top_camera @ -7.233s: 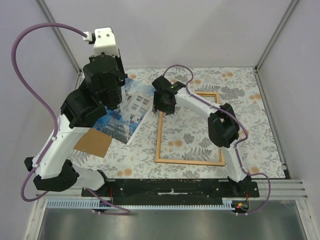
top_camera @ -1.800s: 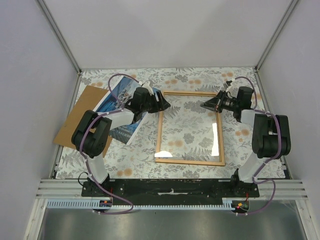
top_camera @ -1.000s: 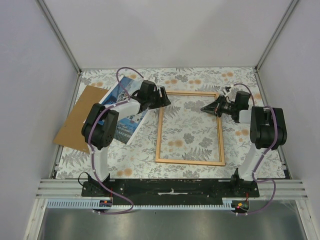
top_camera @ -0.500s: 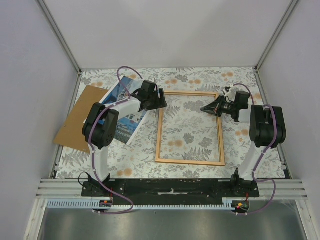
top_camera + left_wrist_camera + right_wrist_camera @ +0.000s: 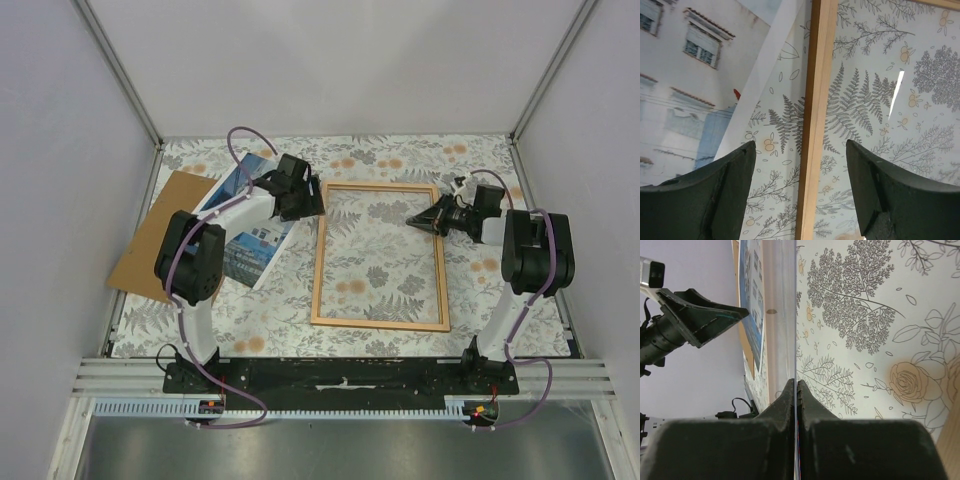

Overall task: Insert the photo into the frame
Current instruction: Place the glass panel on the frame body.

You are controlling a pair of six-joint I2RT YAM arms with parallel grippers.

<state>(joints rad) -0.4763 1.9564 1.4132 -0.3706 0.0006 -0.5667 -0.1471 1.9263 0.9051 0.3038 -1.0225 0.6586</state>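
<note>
Your left end effector (image 5: 310,197), fingers apart, has edged from the frame (image 5: 318,270) toward the photo (image 5: 247,238) | right end effector (image 5: 415,221): together | photo remains outside.

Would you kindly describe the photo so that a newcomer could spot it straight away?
On the floral table, look just left of the thin orange-brown frame. The photo lies there, overlapping a plain brown board; only it shows blue-and-white buildings.
</note>
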